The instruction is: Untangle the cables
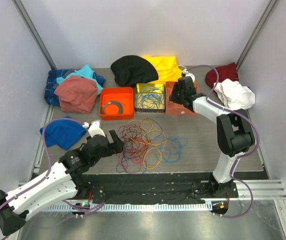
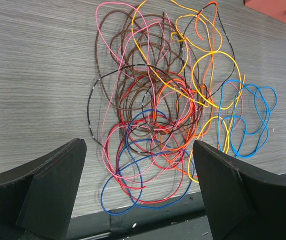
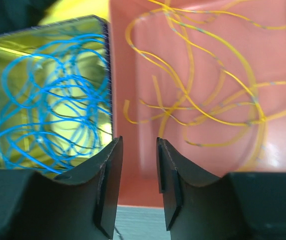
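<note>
The tangle of cables (image 1: pixel 141 145) lies mid-table: orange, red, blue, yellow, pink and brown loops. A blue loop (image 1: pixel 175 148) trails out on its right. My left gripper (image 1: pixel 116 143) is open and empty, just left of the tangle. In the left wrist view (image 2: pixel 138 167) the cables (image 2: pixel 168 100) lie between and beyond its wide-spread fingers (image 2: pixel 57 175). My right gripper (image 1: pixel 175 97) hovers over the red tray (image 1: pixel 183 108). In the right wrist view (image 3: pixel 138 152) its jaws stand narrowly apart with nothing between them. Yellow cables (image 3: pixel 203 90) lie in that tray.
A yellow tray (image 1: pixel 150 86) holds blue cables (image 3: pixel 47 105). An orange tray (image 1: pixel 113 116) holds a grey coiled ring (image 1: pixel 113 106). Cloths lie around: blue (image 1: pixel 62 131), reddish (image 1: pixel 76 93), black (image 1: pixel 132 70), yellow (image 1: pixel 165 67), maroon (image 1: pixel 222 75), white (image 1: pixel 235 94). The table's dark front edge (image 2: pixel 148 212) is close.
</note>
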